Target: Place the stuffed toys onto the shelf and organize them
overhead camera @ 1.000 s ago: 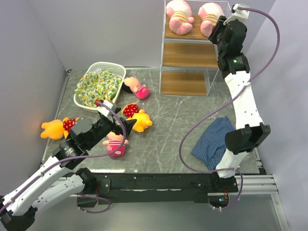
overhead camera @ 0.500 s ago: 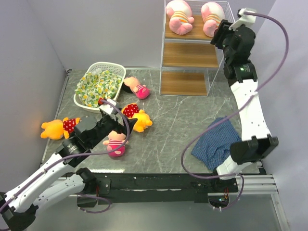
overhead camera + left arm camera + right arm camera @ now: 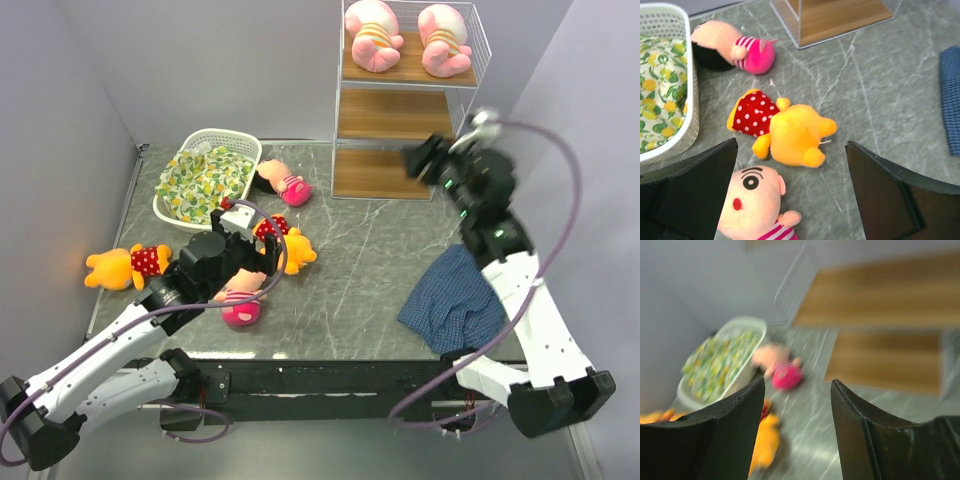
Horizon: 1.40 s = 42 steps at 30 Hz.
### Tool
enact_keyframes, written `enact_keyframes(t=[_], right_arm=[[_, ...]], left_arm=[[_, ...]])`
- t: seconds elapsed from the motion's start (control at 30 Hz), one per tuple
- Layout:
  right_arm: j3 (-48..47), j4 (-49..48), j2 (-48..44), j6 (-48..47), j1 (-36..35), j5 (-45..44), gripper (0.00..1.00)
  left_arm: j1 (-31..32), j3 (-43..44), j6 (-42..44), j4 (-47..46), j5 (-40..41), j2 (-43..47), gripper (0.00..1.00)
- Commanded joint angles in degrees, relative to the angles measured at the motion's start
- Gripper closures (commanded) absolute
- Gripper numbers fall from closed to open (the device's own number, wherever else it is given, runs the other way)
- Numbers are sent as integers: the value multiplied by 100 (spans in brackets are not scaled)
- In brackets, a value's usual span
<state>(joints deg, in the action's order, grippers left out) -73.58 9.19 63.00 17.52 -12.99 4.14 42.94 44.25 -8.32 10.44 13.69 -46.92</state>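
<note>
The shelf (image 3: 405, 112) stands at the back, with two pink striped piglets (image 3: 372, 35) (image 3: 441, 38) on its top board. One pink doll (image 3: 283, 183) lies by the basket. Another doll (image 3: 240, 300) lies beside a bear (image 3: 288, 248), and a second bear (image 3: 125, 265) lies at the left edge. My left gripper (image 3: 258, 268) is open and empty. It hovers over that doll's head (image 3: 752, 202) and the bear (image 3: 785, 130), touching neither. My right gripper (image 3: 420, 160) is open and empty in front of the shelf's lower boards (image 3: 880, 295). Its view is blurred.
A white lattice basket (image 3: 245, 150) holding green-yellow cloth (image 3: 203, 180) sits at the back left, and also shows in the left wrist view (image 3: 687, 125). A blue plaid cloth (image 3: 450, 295) lies at the right front, under the right arm.
My right arm has swung down and left from the shelf's top tier to the front of its lower tiers. My left gripper has edged forward over the doll and bear.
</note>
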Motion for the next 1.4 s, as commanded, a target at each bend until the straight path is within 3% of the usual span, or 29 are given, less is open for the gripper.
enact_keyframes(t=[0.0,0.17,0.5,0.8,1.13,1.23,1.33,1.37], right_arm=[[1683,-680,-455,1015,-1000,-350,38],[3102,-1848,-500,2606,-1609,-177,37],[3913,-3265,1009,4645,-2365,-203,37],[3465,-3907,2513,4831,-2638,7,36],[3113,-4233,3324,4735,-2788,-27,40],[3087,-4259,3359,4533,-2788,-115,47],[3139,-4277,3315,4357,-2788,-150,73],[3165,-4268,3219,4304,-2788,-151,86]], left_arm=[[-5,189,-82,-33,397,-63,3],[-5,207,-30,55,810,-46,4],[-5,101,67,-59,635,77,4],[4,110,102,-24,591,77,4],[4,110,93,-15,591,121,4],[4,101,111,-15,573,104,4],[4,110,120,-15,547,60,3],[4,110,128,-15,521,51,3]])
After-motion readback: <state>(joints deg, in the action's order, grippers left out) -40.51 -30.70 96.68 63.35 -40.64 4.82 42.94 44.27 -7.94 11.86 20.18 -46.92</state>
